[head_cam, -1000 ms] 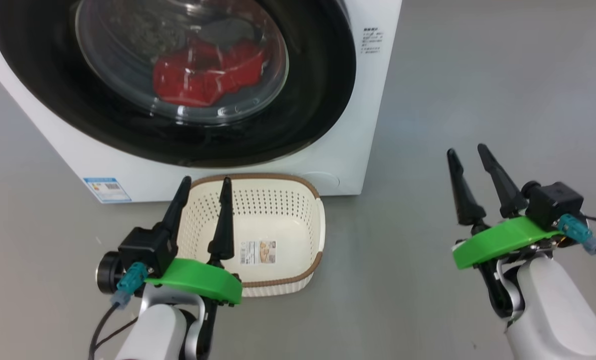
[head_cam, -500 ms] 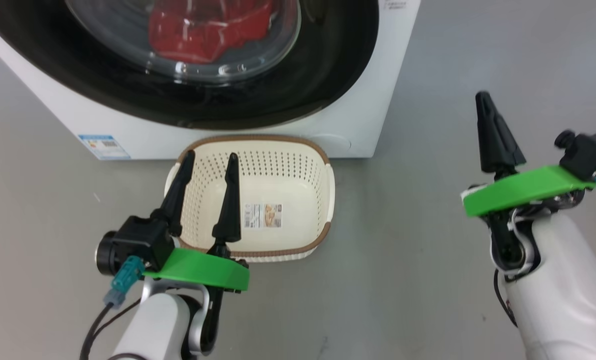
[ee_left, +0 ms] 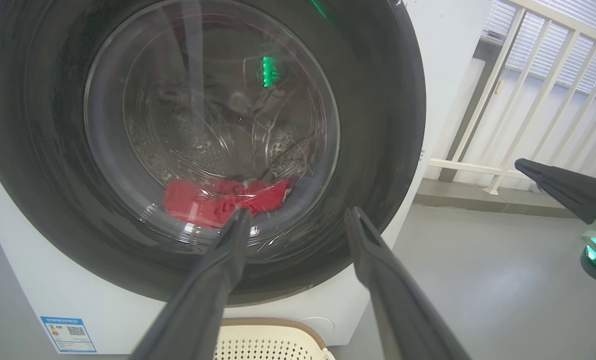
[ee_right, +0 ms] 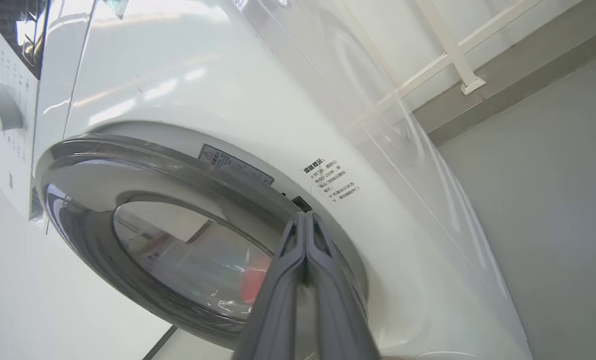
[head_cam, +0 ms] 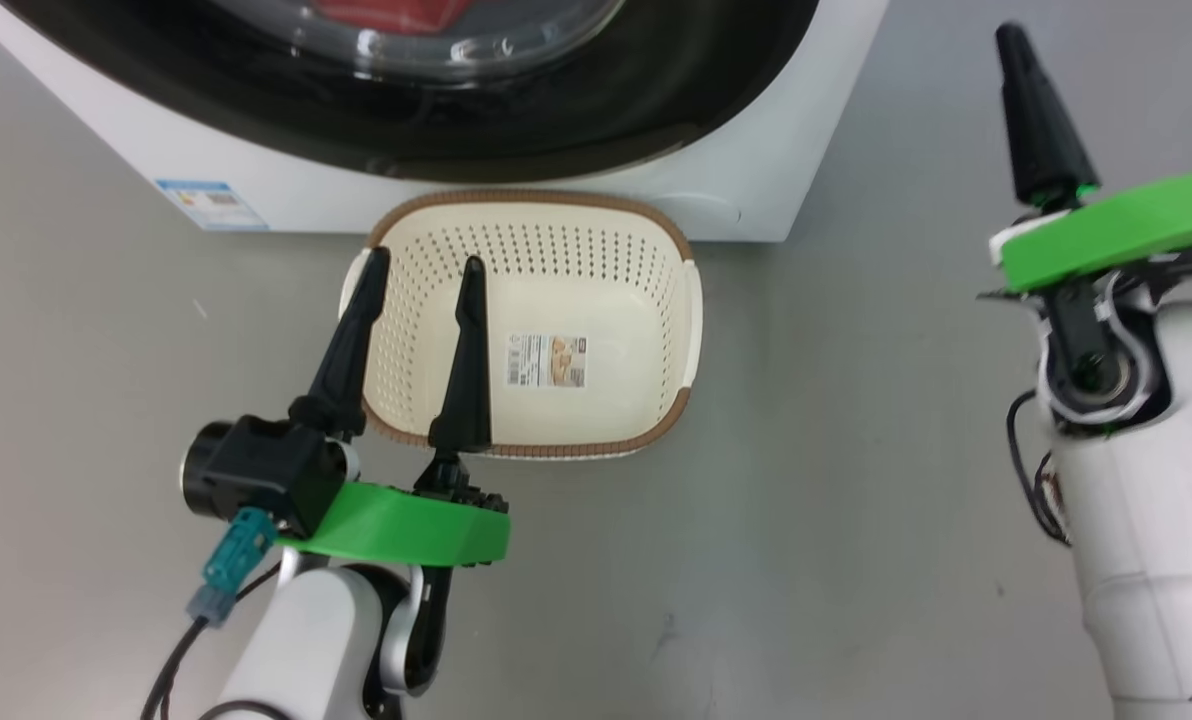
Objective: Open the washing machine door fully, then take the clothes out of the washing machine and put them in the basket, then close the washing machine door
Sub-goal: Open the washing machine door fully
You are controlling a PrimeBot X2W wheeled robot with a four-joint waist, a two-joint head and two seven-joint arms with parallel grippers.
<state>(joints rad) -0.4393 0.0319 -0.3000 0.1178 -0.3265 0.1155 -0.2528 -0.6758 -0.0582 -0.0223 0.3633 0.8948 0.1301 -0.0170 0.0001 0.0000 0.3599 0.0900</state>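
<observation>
the right fingers (ee_right: 305, 280) are pressed tight together on nothing, tips aimed at the right rim of the large round glossy black door (ee_right: 143, 175), while the left fingers (head_cam: 466, 350) stand wide and empty over the small cream perforated plastic basket (head_cam: 596, 250), which sits just before the big white front-loading washing machine (head_cam: 756, 170). the door looks shut, the bright red fabric clothes (ee_left: 203, 202) behind its clear window (ee_left: 208, 125), so opening seems the step in hand: next, those closed tips must catch the door's right edge and swing it fully out.
</observation>
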